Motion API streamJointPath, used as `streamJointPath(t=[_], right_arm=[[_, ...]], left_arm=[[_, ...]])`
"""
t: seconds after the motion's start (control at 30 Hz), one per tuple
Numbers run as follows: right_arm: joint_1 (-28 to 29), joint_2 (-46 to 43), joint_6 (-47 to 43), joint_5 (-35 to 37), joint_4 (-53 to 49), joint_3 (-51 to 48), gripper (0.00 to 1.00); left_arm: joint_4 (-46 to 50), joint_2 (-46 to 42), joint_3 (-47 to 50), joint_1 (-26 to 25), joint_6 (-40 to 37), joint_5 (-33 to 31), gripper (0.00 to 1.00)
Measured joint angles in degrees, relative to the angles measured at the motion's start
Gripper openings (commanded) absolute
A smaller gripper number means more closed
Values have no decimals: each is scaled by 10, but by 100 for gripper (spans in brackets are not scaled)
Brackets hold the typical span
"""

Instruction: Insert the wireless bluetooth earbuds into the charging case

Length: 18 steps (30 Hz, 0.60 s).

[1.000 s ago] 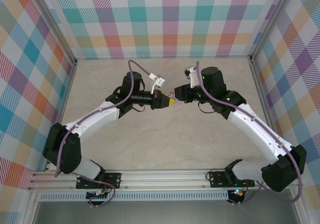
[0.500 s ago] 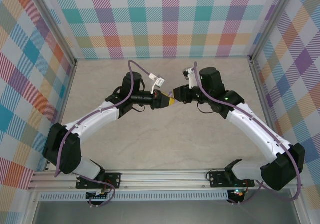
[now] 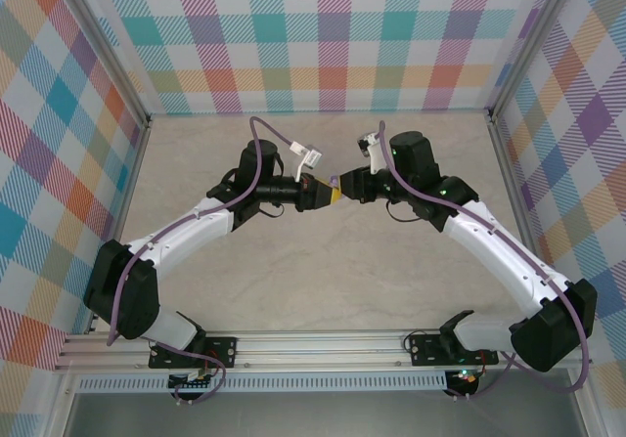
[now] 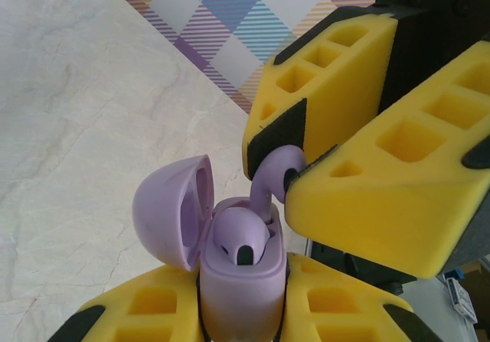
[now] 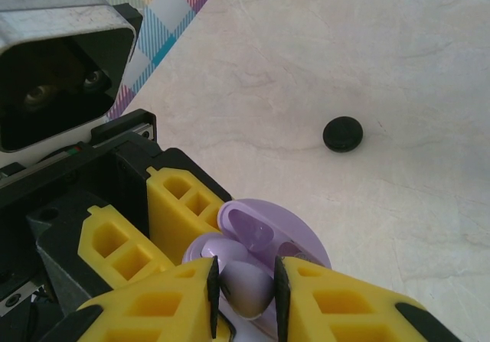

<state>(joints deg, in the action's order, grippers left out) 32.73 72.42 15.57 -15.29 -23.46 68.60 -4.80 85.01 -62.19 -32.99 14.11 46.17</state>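
My left gripper [image 4: 243, 307] is shut on the body of a lilac charging case [image 4: 241, 288], held upright with its lid [image 4: 170, 212] swung open to the left. One lilac earbud [image 4: 239, 236] sits in the case. My right gripper [image 5: 243, 285] is shut on a second lilac earbud [image 5: 246, 282]. In the left wrist view this earbud [image 4: 268, 175] has its stem reaching down into the case beside the seated one. In the top view the two grippers, left [image 3: 328, 194] and right [image 3: 344, 182], meet tip to tip above the middle of the table.
A small black round puck [image 5: 343, 134] lies on the pale marble-look table [image 5: 398, 66] beyond the case. Checked walls [image 3: 323, 36] close in the back and sides. A metal rail [image 3: 323, 344] runs along the near edge.
The right arm has barely moved. The left arm has stayed still and both grips are unchanged.
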Motion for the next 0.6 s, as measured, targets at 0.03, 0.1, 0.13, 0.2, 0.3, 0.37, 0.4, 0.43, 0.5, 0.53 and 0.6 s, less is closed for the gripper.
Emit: streamJointPath(t=[0.03, 0.1, 0.13, 0.2, 0.3, 0.37, 0.4, 0.43, 0.5, 0.53, 0.6], right_arm=[[0, 0, 0, 0, -2, 1, 28], [0, 2, 0, -2, -5, 3, 28], [0, 3, 0, -3, -7, 5, 28], [0, 5, 0, -5, -11, 10, 28], [0, 9, 0, -9, -12, 15, 28], [0, 10, 0, -9, -13, 18, 30], [0, 10, 0, -9, -14, 19, 31], [0, 10, 0, -9, -15, 20, 32], [0, 10, 0, -8, -16, 21, 33], [0, 10, 0, -7, -17, 22, 34], [0, 10, 0, -6, -18, 23, 35]], left_arm=[[-1, 0, 0, 0, 0, 0, 8], [-5, 0, 0, 0, 0, 0, 8], [-8, 0, 0, 0, 0, 0, 8], [-13, 0, 0, 0, 0, 0, 8], [-14, -2, 0, 0, 0, 0, 8], [-14, -3, 0, 0, 0, 0, 8], [-14, -5, 0, 0, 0, 0, 8], [-14, -7, 0, 0, 0, 0, 8], [-14, -9, 0, 0, 0, 0, 8], [-14, -9, 0, 0, 0, -1, 8], [-14, -10, 0, 0, 0, -2, 7]])
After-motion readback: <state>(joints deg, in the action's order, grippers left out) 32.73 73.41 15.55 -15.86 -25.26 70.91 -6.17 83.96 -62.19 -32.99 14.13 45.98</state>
